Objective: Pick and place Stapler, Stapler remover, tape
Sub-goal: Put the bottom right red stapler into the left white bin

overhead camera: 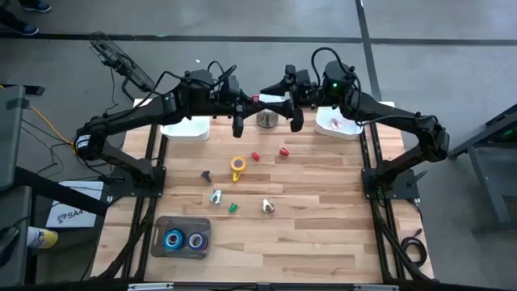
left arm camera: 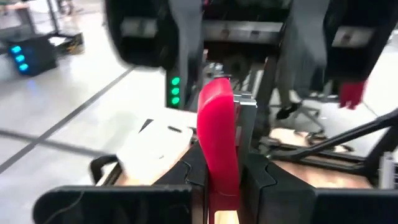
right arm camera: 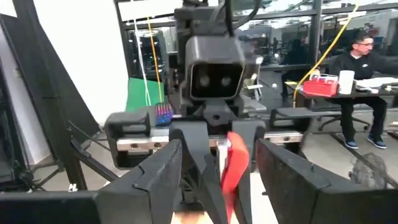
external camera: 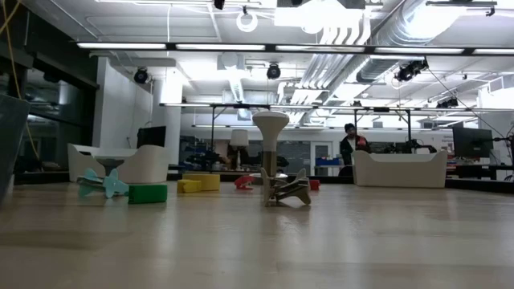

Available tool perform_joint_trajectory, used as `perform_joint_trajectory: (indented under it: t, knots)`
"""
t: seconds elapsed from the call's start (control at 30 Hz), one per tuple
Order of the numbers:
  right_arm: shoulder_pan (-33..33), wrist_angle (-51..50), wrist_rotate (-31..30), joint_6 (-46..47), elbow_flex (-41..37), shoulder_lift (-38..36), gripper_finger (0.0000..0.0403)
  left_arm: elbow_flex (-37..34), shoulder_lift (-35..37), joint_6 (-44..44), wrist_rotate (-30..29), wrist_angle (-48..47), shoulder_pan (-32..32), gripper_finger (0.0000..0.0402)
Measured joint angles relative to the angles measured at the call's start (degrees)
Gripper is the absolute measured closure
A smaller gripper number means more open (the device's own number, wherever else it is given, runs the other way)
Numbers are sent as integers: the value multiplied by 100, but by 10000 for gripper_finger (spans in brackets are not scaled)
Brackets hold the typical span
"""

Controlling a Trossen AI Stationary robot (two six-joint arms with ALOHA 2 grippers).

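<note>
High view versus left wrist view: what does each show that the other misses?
Only the high view shows the grey tray at the near left holding two ring-shaped tape rolls, the yellow roll and small pieces scattered on the wooden table, and both white bins. Only the left wrist view shows the left gripper shut on a flat red piece. Both share the two grippers meeting above the table's far edge, the right gripper open around that piece.
</note>
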State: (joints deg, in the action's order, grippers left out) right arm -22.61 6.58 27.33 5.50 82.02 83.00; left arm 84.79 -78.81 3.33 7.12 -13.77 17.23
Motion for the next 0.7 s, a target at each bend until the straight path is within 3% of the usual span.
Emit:
perform_joint_trajectory:
  t: [0.37, 0.7]
  knots:
    - [-380, -782, -19, -22, 0, -403, 203, 2, 57, 82, -1920, -1389, 145, 368]
    - [-520, -1180, -39, -51, 0, -564, 202, 2, 60, 814, -2002, -3200, 1458, 368]
